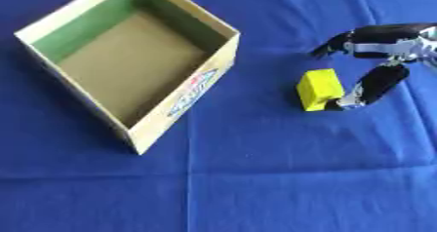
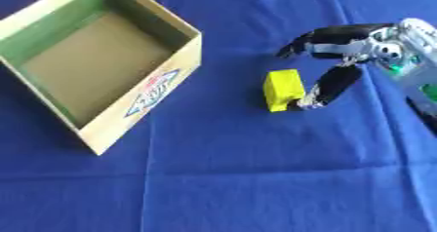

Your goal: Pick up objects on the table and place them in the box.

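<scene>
— Step in hand?
— Reaching, by the look of it. Right hand [image 2: 341, 63] set beside yellow block [image 1: 319, 88], to the right of cardboard box [image 1: 184, 106] and well apart from it. Thumb tip at the block's lower right corner, touching or nearly so; hard to say which. Fingers [image 2: 299, 43] stretched out above and beyond the block's far side, clear of it. Spread wide, then, with nothing held.

— And the block itself?
— Resting on blue cloth [image 1: 256, 177], right of the box's printed front wall. Roughly a cube, about as tall as wide, with no clear long axis. Broad, squarish top face turned up.

— Box contents?
— Nothing visible inside; brown floor and green inner walls bare.

— Next move?
— Probably closing fingers down over the far side against the thumb. Then lifting, carrying left over the box's near rim, and letting go above the open floor. Worth watching for tipping if the thumb pushes first.

— Left hand?
— Out of sight in both views.
</scene>
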Controlling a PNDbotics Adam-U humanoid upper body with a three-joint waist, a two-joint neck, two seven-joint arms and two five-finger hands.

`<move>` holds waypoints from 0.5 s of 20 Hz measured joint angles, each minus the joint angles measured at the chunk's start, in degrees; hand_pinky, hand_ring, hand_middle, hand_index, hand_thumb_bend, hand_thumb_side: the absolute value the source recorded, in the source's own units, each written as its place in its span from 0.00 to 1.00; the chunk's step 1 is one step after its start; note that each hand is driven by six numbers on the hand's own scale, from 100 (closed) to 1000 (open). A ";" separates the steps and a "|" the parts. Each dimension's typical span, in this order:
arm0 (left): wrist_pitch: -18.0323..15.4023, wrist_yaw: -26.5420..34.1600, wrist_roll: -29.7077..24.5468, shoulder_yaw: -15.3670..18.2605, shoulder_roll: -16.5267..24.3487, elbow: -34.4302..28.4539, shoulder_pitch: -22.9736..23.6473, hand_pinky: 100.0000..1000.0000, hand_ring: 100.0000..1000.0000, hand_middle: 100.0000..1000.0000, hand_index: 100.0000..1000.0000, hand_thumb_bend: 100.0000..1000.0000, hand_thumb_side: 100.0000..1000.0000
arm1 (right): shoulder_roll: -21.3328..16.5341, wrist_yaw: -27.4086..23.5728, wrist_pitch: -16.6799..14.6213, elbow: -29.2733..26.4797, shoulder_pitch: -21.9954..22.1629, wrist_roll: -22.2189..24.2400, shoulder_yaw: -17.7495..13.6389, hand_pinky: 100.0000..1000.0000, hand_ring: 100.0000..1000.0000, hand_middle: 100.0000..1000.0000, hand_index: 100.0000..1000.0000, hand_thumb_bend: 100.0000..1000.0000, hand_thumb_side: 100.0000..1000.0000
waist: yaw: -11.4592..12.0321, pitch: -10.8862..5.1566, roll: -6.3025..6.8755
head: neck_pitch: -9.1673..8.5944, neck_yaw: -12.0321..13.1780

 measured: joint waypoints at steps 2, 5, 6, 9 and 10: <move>-0.04 -0.01 -0.05 0.00 0.00 0.00 -0.08 0.21 0.39 0.50 0.62 0.00 0.90 | -0.01 -0.02 -0.22 -0.22 1.09 0.22 -0.19 0.83 0.91 0.79 0.92 0.48 0.44 | -0.01 0.18 -0.02 | 0.00 0.01; -0.04 -0.02 -0.06 0.00 -0.01 0.00 -0.11 0.21 0.39 0.50 0.62 0.00 0.90 | -0.67 -0.45 -0.54 -2.71 4.30 -1.12 -1.62 0.80 0.89 0.70 0.86 0.51 0.44 | -0.01 0.22 -0.05 | 0.00 0.04; -0.04 -0.02 -0.07 0.00 -0.01 0.00 -0.14 0.21 0.39 0.50 0.62 0.00 0.90 | -0.99 -0.64 -0.52 -3.69 5.36 -1.87 -2.00 0.80 0.88 0.69 0.85 0.52 0.44 | -0.02 0.24 -0.05 | 0.00 0.07; -0.04 -0.02 -0.10 0.00 -0.03 0.00 -0.32 0.21 0.39 0.50 0.62 0.00 0.90 | -1.66 -1.01 -0.12 -6.50 7.75 -4.67 -2.56 0.78 0.85 0.64 0.81 0.50 0.46 | -0.11 0.37 -0.03 | 0.00 0.12; -0.02 -0.02 -0.14 0.00 -0.04 0.00 -0.33 0.21 0.39 0.50 0.62 0.00 0.90 | -1.80 -1.00 0.14 -7.24 8.17 -5.72 -2.68 0.77 0.84 0.62 0.80 0.49 0.46 | -0.17 0.42 -0.02 | 0.00 0.12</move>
